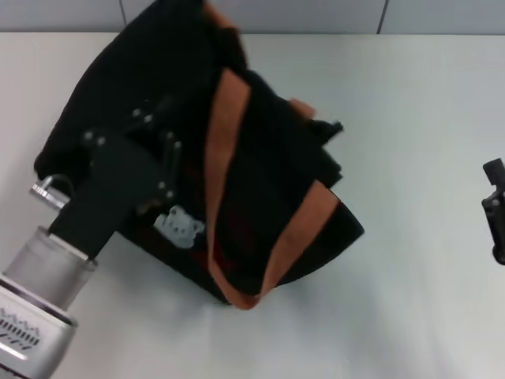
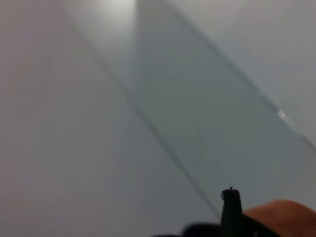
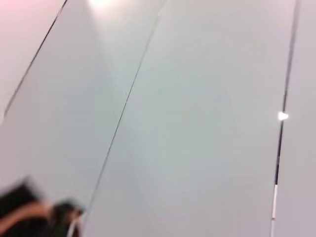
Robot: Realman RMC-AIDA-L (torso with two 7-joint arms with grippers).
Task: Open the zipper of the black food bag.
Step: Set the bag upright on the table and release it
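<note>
The black food bag (image 1: 272,170) lies tilted on the white table (image 1: 418,110), left of centre in the head view. Two orange-brown straps (image 1: 225,134) run across it, and a pale bear patch (image 1: 180,227) shows on its near side. Its zipper is lost in the black fabric; I cannot make it out. My left gripper (image 1: 154,133) reaches in from the lower left and holds the bag's left part. In the left wrist view an orange strap (image 2: 281,215) and a black fabric tip (image 2: 231,197) show. My right gripper (image 1: 495,207) hangs at the far right edge, apart from the bag.
Grey wall panels (image 1: 316,14) stand behind the table's far edge. Bare tabletop spreads between the bag and my right gripper. The right wrist view shows mostly pale panels, with a blurred dark and orange shape (image 3: 34,215) in one corner.
</note>
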